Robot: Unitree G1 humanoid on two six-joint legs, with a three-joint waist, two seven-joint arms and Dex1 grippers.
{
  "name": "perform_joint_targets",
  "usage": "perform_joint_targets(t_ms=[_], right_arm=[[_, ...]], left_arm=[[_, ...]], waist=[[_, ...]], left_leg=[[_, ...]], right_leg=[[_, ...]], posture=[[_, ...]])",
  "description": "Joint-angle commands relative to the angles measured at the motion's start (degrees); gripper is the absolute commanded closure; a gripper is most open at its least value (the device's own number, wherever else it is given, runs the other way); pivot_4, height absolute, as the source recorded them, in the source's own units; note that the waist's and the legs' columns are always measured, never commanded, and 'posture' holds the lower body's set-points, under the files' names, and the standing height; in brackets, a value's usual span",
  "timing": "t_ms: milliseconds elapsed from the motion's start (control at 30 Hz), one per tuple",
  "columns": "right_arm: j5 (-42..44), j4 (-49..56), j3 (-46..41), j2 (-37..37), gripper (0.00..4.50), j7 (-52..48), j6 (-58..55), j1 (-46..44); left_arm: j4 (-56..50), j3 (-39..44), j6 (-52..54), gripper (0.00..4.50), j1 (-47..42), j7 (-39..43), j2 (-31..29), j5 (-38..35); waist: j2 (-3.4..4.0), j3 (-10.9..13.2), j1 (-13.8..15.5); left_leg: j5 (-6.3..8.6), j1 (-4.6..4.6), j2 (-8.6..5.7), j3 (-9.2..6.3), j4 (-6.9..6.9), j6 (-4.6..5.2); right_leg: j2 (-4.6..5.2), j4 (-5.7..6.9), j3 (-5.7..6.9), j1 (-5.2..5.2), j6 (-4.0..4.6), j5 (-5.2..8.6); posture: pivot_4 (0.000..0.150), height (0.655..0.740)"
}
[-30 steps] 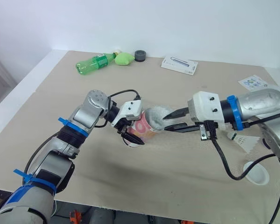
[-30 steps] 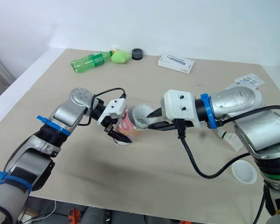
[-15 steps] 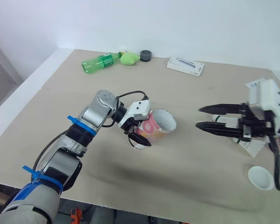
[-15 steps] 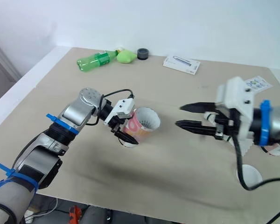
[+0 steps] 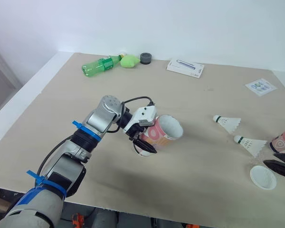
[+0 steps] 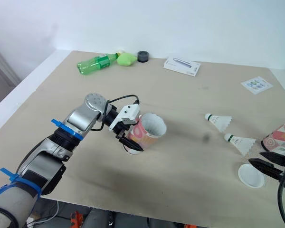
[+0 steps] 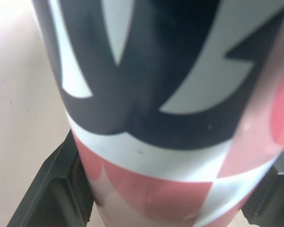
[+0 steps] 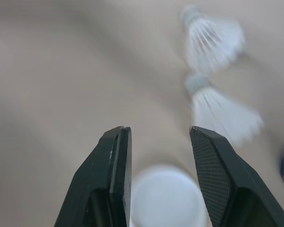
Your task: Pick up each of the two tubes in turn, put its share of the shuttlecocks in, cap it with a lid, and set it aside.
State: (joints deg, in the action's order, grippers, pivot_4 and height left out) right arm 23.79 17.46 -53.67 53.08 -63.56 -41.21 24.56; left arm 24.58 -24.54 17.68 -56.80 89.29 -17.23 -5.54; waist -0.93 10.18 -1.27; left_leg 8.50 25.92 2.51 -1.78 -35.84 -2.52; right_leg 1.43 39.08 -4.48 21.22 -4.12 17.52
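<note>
- The left gripper (image 5: 145,146) has its jaws closed on the base end of a tube (image 5: 162,133). In the left wrist view a black finger (image 7: 61,189) presses on each side of the tube's patterned wall.
- The right gripper (image 8: 159,128) has its jaws spread apart with nothing between them. It sits at the table's right edge, and its fingertips are just beside the lid (image 5: 263,177).
- The table (image 5: 204,95) is a wide beige sheet, and everything else rests on it.
- The held tube is pink and white. It is tilted, with its open mouth turned toward the robot's right, and it is near the middle of the table.
- A green bottle (image 5: 99,64) lies on its side at the far edge.
- A flat white box (image 5: 185,68) lies at the far edge, right of centre.
- A pink patterned shape (image 5: 284,142), cut off by the right border, looks like the second tube. It is just behind the right gripper.
- Two shuttlecocks lie on the right side, well apart from the held tube. One (image 5: 228,123) is farther back, and the other (image 5: 251,144) is nearer, close to the lid.
- The lid is a small white disc lying flat.
- A printed card (image 5: 261,87) lies far right.
- A green lump (image 5: 129,60) touches the bottle's cap end.
- A black roll (image 5: 145,57) stands just beside the lump.
</note>
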Motion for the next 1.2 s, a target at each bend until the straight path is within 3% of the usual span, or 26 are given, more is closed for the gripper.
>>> perform_joint_targets(t_ms=[33, 400, 767, 867, 900, 933, 967, 1000, 1033, 1200], right_arm=[[-1.0, -4.8, 1.5, 0.1, 2.31, 0.8, 3.3, -0.8], [-1.7, -19.3, 14.7, 3.2, 2.31, 3.9, 6.7, -14.9], [-1.8, -26.3, 22.1, 3.2, 2.31, 5.8, 8.9, -23.9], [-2.1, -28.2, 22.5, 2.7, 3.12, 6.7, 9.5, -24.9], [-1.9, -28.2, 22.3, 2.6, 3.72, 6.6, 9.5, -24.5], [-1.5, -27.8, 21.8, 2.4, 3.72, 6.2, 9.8, -23.9], [-1.1, -27.5, 21.5, 2.4, 4.1, 6.1, 9.8, -23.5], [-0.7, -26.9, 21.0, 2.3, 4.1, 5.8, 9.9, -22.9], [-0.3, -26.4, 20.6, 2.3, 4.37, 5.7, 9.7, -22.4], [3.1, -22.2, 18.7, 2.4, 4.37, 5.1, 6.8, -20.6]], left_arm=[[-1.1, -0.5, -0.1, 1.18, 0.4, -0.1, 0.7, -0.3], [-2.5, 0.1, 1.2, 1.18, 1.4, -1.0, 0.0, -0.6], [-4.0, 0.4, 2.4, 1.18, 2.2, -2.0, -0.8, -1.0], [-4.5, 0.4, 3.0, 1.18, 2.3, -2.3, -0.9, -1.2], [-4.6, 0.5, 3.1, 1.18, 2.4, -2.3, -0.9, -1.2], [-4.7, 0.4, 3.1, 1.18, 2.4, -2.4, -1.0, -1.3], [-4.7, 0.4, 3.2, 1.18, 2.4, -2.5, -1.0, -1.4], [-4.7, 0.4, 3.2, 1.18, 2.4, -2.6, -1.1, -1.4], [-4.6, 0.4, 3.2, 1.18, 2.4, -2.6, -1.1, -1.5], [-3.8, 0.3, 2.7, 1.18, 2.0, -2.8, -0.7, -1.5]], waist=[[0.04, 0.0, 0.0], [0.23, -0.1, 0.0], [0.27, -0.2, -0.1], [0.29, -0.2, 0.0], [0.29, -0.2, 0.0], [0.29, -0.2, 0.0], [0.3, -0.2, 0.0], [0.3, -0.2, 0.0], [0.29, -0.2, 0.0], [0.3, -0.2, -0.1]], left_leg=[[0.0, 0.0, 0.0, 0.0, 0.0, 0.01], [-0.02, 0.01, -0.04, 0.04, 0.04, 0.02], [-0.02, -0.03, -0.04, 0.08, 0.01, 0.02], [-0.03, -0.03, -0.05, 0.08, 0.01, 0.03], [-0.02, -0.02, -0.05, 0.08, 0.04, 0.03], [-0.02, -0.02, -0.05, 0.07, 0.04, 0.03], [-0.02, -0.02, -0.05, 0.07, 0.05, 0.03], [-0.02, -0.02, -0.05, 0.07, 0.05, 0.03], [-0.02, -0.02, -0.05, 0.07, 0.05, 0.03], [-0.03, -0.04, -0.03, 0.08, 0.02, 0.03]], right_leg=[[0.0, 0.0, 0.0, 0.0, 0.0, 0.0], [0.01, 0.0, -0.07, 0.0, -0.05, -0.01], [0.0, 0.0, -0.11, -0.01, -0.07, -0.04], [0.0, 0.0, -0.11, -0.01, -0.08, -0.05], [0.0, 0.0, -0.11, 0.0, -0.06, -0.04], [0.0, 0.0, -0.11, 0.0, -0.06, -0.04], [-0.01, 0.0, -0.11, 0.0, -0.06, -0.04], [-0.01, 0.0, -0.11, 0.0, -0.06, -0.03], [-0.01, 0.0, -0.11, 0.0, -0.07, -0.03], [-0.02, 0.01, -0.12, 0.0, -0.08, -0.06]], posture=[[0.15, 0.7203], [0.15, 0.7203], [0.15, 0.7203], [0.15, 0.7203], [0.15, 0.7203], [0.15, 0.7203], [0.15, 0.7203], [0.15, 0.7203], [0.15, 0.7203], [0.15, 0.7203]])
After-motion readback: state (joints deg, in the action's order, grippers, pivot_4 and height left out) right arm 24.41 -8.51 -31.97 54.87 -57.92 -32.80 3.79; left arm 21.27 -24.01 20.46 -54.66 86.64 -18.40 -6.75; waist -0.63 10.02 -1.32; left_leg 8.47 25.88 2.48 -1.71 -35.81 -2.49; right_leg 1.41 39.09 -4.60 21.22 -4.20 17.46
